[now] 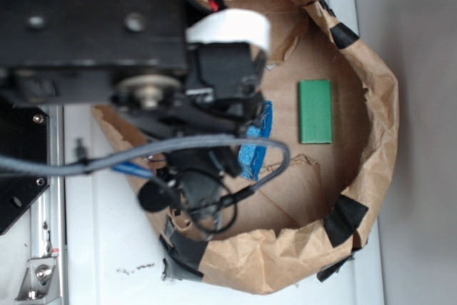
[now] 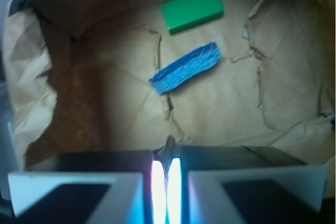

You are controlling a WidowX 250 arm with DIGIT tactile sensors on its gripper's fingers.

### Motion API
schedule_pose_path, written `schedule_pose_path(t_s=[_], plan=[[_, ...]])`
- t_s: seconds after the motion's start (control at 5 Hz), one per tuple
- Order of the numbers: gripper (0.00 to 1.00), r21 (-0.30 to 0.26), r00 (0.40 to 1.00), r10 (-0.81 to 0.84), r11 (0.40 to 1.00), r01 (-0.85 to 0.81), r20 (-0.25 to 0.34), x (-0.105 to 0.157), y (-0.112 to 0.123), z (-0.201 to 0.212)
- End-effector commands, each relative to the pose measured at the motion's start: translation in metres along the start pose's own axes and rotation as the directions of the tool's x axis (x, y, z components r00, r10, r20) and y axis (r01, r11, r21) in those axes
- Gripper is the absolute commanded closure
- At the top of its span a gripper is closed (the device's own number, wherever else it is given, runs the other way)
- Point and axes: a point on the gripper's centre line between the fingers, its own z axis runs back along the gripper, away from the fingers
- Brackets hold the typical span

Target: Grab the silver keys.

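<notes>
In the wrist view my gripper (image 2: 166, 156) is shut, its two bright fingers pressed almost together. A thin grey metal piece of the silver keys (image 2: 169, 144) is pinched between them, with its pointed tip sticking out past the fingertips. The rest of the bunch is hidden by the fingers. In the exterior view the gripper (image 1: 203, 187) hangs under the black arm over the near-left part of the brown paper bowl (image 1: 378, 141). There the arm and its cables cover the keys.
A blue sponge (image 2: 186, 67) lies on the paper floor ahead of the gripper, with a green rectangular block (image 2: 192, 9) beyond it. Crumpled paper walls patched with black tape (image 1: 346, 218) ring the area. A grey cable (image 1: 178, 149) loops across the arm.
</notes>
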Motion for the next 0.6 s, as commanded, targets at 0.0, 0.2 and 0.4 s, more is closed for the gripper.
schedule_pose_path(t_s=[0.0,0.2,0.4], plan=[[1.00,0.011,0.981,0.183,0.983,-0.184,0.056,0.059,0.032,0.006],[1.00,0.002,0.995,0.010,1.000,-0.010,0.096,0.046,0.011,0.012],[1.00,-0.026,0.997,-0.009,1.000,0.011,0.081,0.040,0.011,0.012]])
